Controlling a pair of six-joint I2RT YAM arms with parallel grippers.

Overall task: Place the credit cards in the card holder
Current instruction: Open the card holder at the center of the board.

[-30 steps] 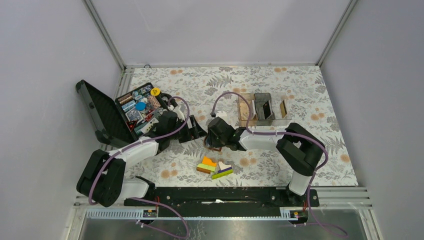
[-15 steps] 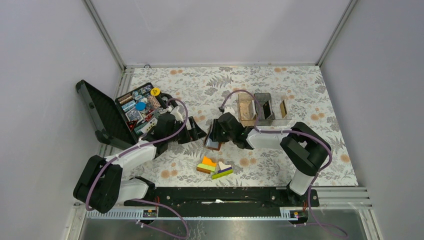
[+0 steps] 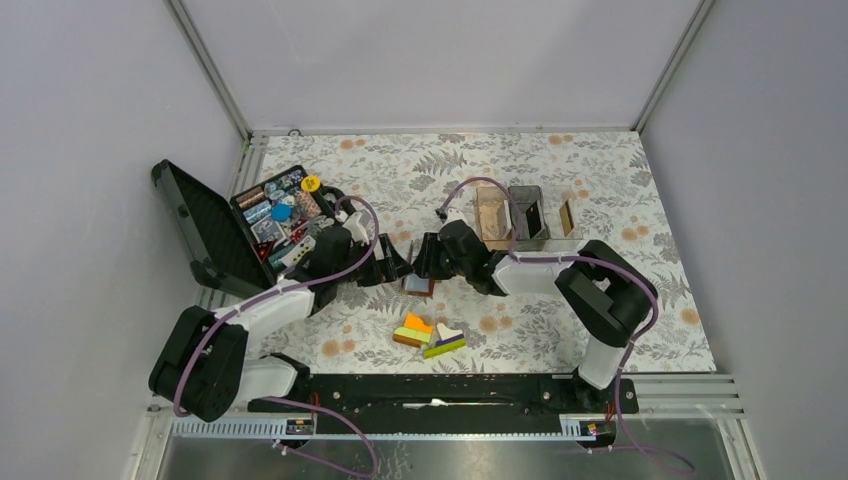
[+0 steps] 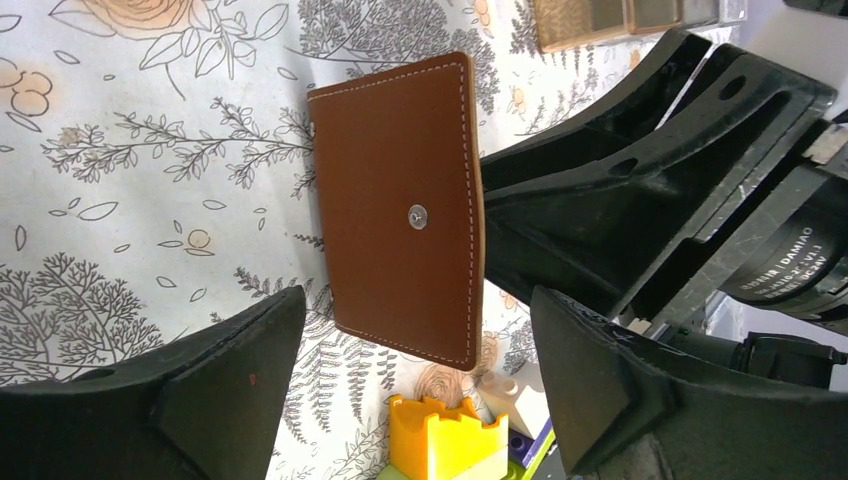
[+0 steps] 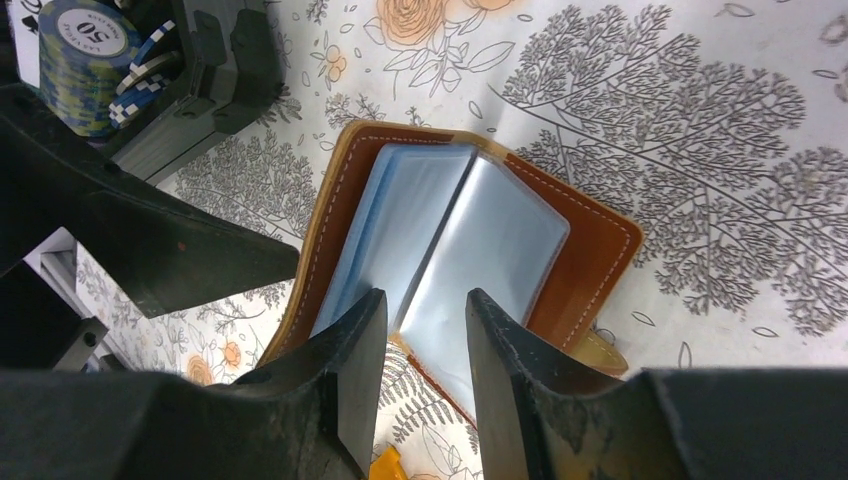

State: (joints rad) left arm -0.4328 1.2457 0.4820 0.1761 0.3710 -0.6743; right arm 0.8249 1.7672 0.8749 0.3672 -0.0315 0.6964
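**Holder propped open between two grippers**

Nearest the arm bases, a heap of blocks [image 3: 430, 335] in orange, green, purple and white lies on the flowered table [image 3: 600, 170].

Just beyond the heap is the holder [image 3: 417, 285], mid-table, with a gripper on each side. It is open. One flap lies on the cloth. The other stands up with its plain leather back and metal snap towards the left wrist camera.

The left gripper [image 4: 418, 300] points at that back from the left. Its jaws are spread wide and touch nothing.

The right gripper [image 5: 427, 300] comes in from the other side, over the open inside. Its fingers [image 5: 350, 370] are partly apart and straddle the near edge of the clear sleeves [image 5: 470, 240]. I cannot tell whether they pinch a sleeve or only flank it. The sleeves look bluish-grey, and I cannot tell whether cards sit in them.

Farther left, an open black case [image 3: 215, 235] holds small parts and poker chips [image 5: 85, 45]. Farther right, behind the right gripper, stands a row of clear and brown boxes [image 3: 525, 215]. A dark flat piece stands upright in the middle one.
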